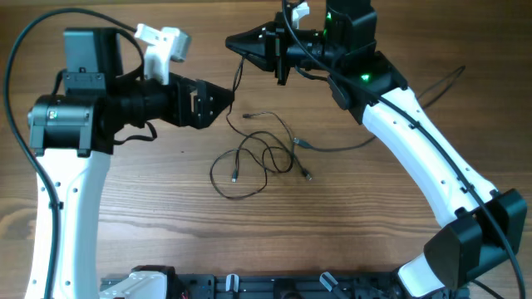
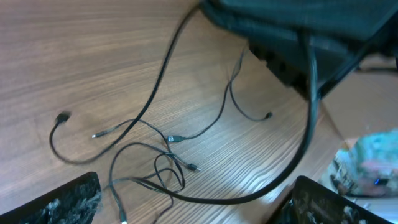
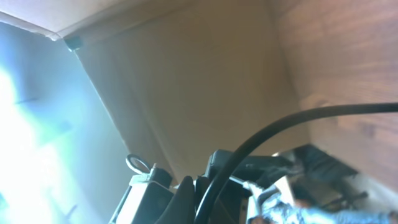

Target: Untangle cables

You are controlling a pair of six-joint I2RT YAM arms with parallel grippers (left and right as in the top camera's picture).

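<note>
Overhead, bare table round cables at centre; right gripper pinching one, top centre. Left gripper splayed wide, clear only from its wrist.

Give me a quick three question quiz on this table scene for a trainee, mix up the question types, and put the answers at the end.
1. True or false: the cables lie straight and apart from one another.
2. Where is the tangle? A: on the table, between the two arms. B: hanging off the table's left edge. C: under the right arm's base.
3. Fill in: the left gripper has its fingers ___ (open or shut).
Key: 1 false, they loop across each other. 2 A. 3 open.
</note>
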